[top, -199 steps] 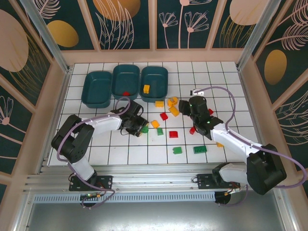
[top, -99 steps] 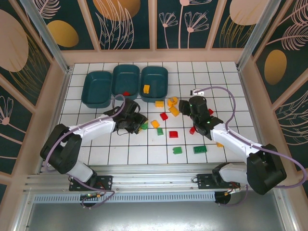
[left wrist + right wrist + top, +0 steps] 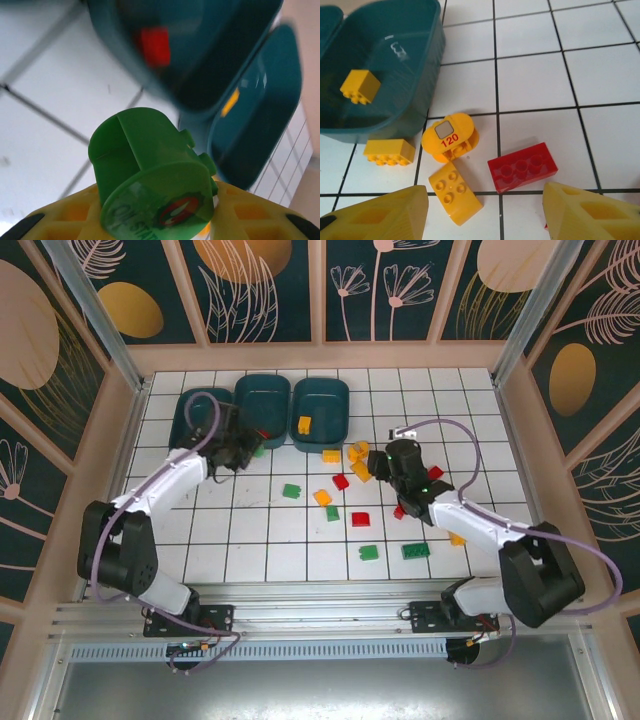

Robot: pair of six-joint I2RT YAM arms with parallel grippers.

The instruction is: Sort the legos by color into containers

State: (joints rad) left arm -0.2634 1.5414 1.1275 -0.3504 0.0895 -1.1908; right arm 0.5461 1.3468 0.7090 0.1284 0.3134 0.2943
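Clamping a round green lego (image 3: 150,170), my left gripper (image 3: 157,227) hangs just short of the teal containers (image 3: 260,125). My right gripper (image 3: 485,212) stands with its fingers apart, a red brick (image 3: 522,167) just ahead.

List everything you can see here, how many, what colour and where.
bins: three, dark teal, side by side at the table's far left
binned red lego: one, red, middle bin
binned yellow lego: one, yellow, right bin
round lego: one, green, in the left gripper by the bins
loose green legos: four, green, mid-table and nearer
loose red legos: at least three, red, mid-table
loose yellow legos: about five, yellow-orange, mostly near the right bin
table: one, white with black grid
left gripper: one, yellow fingers, shut on the round lego
right gripper: one, yellow fingers, open above loose legos
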